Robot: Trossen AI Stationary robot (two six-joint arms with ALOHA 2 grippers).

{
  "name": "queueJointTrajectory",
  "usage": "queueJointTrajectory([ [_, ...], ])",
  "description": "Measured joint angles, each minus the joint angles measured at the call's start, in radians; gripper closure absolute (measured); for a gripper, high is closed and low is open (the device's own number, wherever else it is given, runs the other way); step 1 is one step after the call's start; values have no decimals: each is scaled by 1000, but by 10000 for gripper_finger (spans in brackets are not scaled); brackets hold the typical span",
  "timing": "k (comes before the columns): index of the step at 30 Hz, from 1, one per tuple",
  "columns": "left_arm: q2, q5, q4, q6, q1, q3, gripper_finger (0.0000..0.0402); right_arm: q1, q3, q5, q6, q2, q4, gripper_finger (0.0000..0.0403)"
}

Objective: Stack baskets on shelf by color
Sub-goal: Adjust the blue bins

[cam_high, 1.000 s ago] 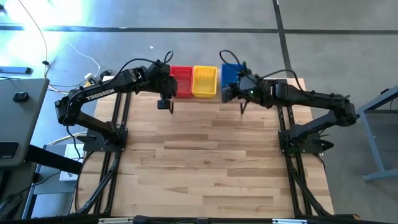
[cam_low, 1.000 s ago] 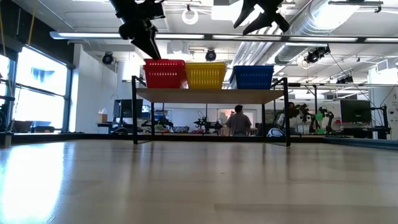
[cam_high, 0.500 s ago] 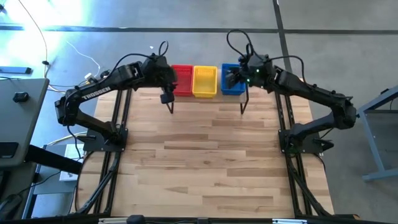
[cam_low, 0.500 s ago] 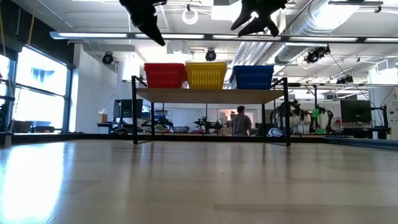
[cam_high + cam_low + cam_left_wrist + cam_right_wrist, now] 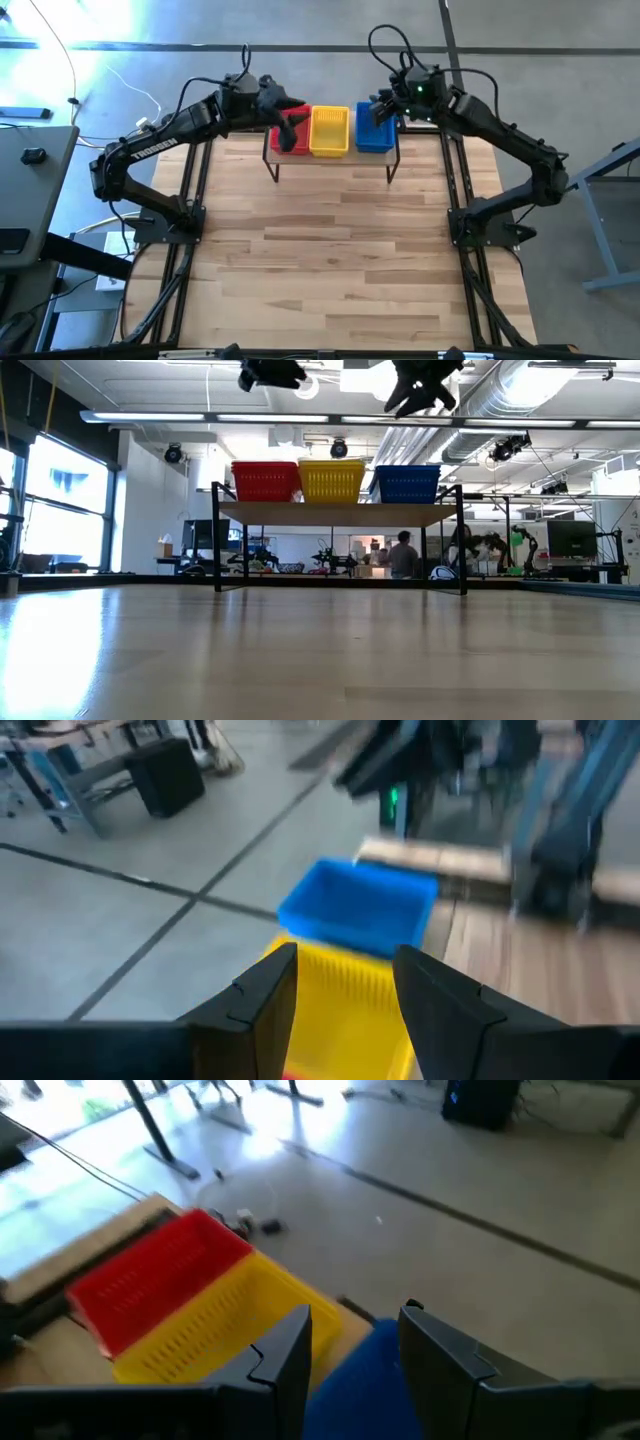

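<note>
The shelf [image 5: 330, 158] stood at the table's far edge, carrying three baskets in a row along its long axis: red [image 5: 265, 481], yellow [image 5: 329, 130], blue [image 5: 374, 127]. The left gripper [image 5: 290, 125] hung directly above the red basket, fingers apart and holding nothing. The right gripper [image 5: 384, 108] hung above the blue basket, just beyond its far rim, likewise spread and empty. Each arm was nearer its own end; neither touched a basket.

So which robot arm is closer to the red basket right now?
The left. Its open left gripper hangs right above the red basket on the shelf. The open right gripper is over the blue basket, with the yellow basket between.
</note>
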Motion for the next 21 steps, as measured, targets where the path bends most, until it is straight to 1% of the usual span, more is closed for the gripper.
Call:
queueJointTrajectory([
  [5, 6, 6, 93, -128, -3, 0, 243, -20, 95, 4, 18, 58, -194, 268],
  [9, 6, 5, 90, -203, -3, 0, 243, -20, 148, 4, 42, 98, -292, 268],
  [12, 6, 4, 69, -273, -3, 0, 243, -20, 157, 10, 73, 116, -358, 268],
  [14, 6, 4, 46, -306, -3, 0, 243, -20, 158, 35, 96, 118, -402, 268],
  [18, 6, 15, -22, -313, -4, 0, 243, -20, 159, 75, 139, 119, -491, 268],
  [21, -3, 68, -104, -300, -10, -1, 243, -12, 159, 79, 159, 119, -537, 268],
])
